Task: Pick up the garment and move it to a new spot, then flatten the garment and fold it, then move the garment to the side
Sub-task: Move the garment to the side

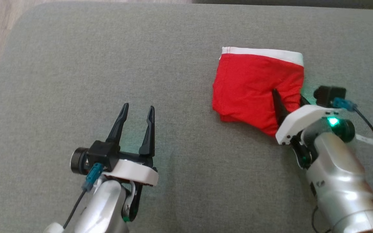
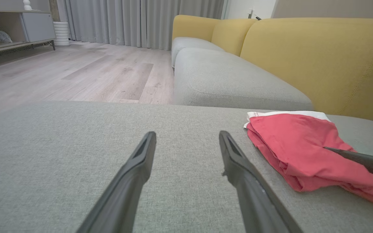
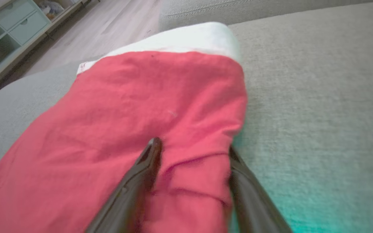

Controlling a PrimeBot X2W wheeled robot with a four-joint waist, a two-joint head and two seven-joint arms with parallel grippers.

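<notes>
Two hands showing above grey cushion (image 1: 173,64). Folded red garment (image 1: 254,84) lying right of centre, white waistband on far side. Right hand (image 3: 193,145) straddling garment's near-right corner, fingers apart, fabric between. Left hand (image 1: 138,106) hovering well apart, fingers spread.

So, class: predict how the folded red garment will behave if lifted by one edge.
Likely floppy: the red garment shows soft creases, so it would probably drape and unfold. Probably light: it lies thin on the cushion. Pushed, it may bunch, not slide.

Open passage over grey cushion (image 1: 76,64) left of garment (image 1: 257,87); yellow backrest (image 2: 319,58) rises well beyond garment, leaving far side open.
</notes>
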